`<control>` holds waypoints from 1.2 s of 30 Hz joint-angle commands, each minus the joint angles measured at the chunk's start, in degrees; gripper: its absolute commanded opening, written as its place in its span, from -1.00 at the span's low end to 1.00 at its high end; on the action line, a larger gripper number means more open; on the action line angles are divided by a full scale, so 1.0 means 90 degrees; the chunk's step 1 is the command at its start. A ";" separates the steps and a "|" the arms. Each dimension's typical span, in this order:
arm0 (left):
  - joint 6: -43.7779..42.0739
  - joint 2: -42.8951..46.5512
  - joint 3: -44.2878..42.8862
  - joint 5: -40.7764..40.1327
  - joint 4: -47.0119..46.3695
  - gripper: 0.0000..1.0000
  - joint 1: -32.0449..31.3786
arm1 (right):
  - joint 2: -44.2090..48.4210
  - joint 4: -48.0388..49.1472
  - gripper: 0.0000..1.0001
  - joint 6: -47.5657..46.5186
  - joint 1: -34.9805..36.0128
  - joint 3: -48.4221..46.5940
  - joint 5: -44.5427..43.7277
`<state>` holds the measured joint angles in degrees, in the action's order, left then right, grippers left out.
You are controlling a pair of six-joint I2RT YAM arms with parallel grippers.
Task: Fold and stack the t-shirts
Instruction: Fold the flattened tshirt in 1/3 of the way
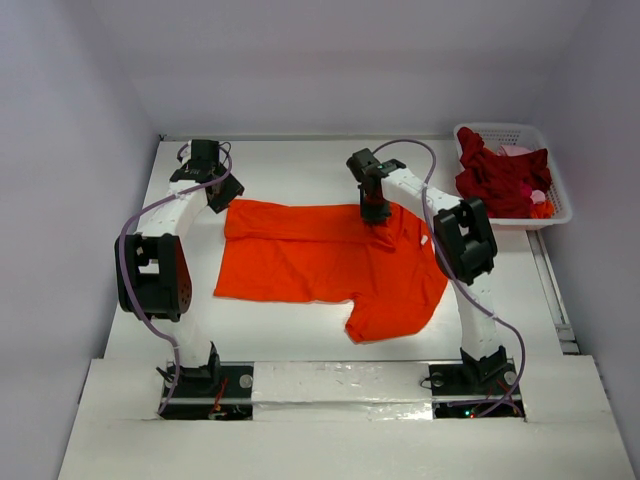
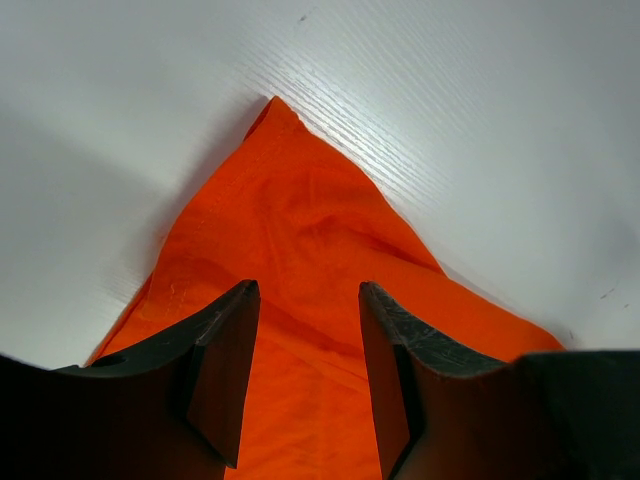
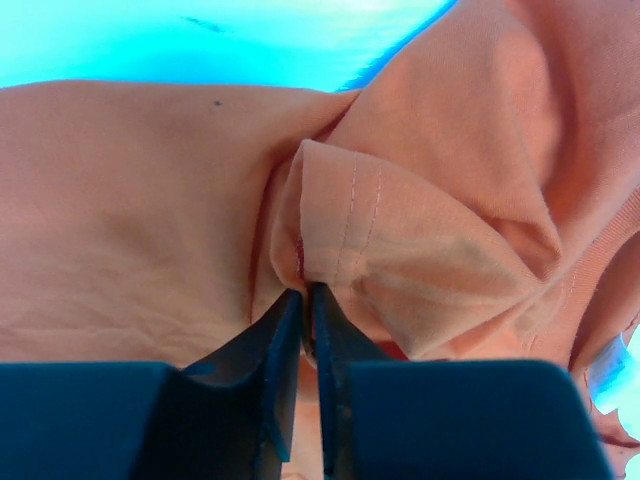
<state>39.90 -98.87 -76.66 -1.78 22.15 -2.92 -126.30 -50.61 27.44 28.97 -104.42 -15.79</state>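
Orange t-shirt (image 1: pixel 320 262) lies spread flat on table (image 1: pixel 290 165), between the arms. Left gripper (image 2: pixel 305 295): jaws apart over the far-left hem corner, nothing gripped. Right gripper (image 3: pixel 303 300): pinched tight on a sleeve fold. Suggest left pinches its corner first, so both edges lift level.

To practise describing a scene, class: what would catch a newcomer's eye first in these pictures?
The bright orange t-shirt spread across the middle of the white table stands out first. The right end effector pinches a fold at its far edge, while the left end effector stands open over its far-left corner. At the far right, a white lattice basket holds dark red clothing.
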 commanded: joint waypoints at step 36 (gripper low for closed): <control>-0.0058 0.0185 -0.0281 0.0100 0.0087 -0.16 0.0002 | 0.1181 0.0544 -1.00 0.1121 -0.0719 0.1416 -0.0150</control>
<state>39.88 -98.87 -76.66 -1.04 22.20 -2.92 -120.60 -47.81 35.66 23.16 -93.23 -16.08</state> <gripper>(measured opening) 0.419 0.011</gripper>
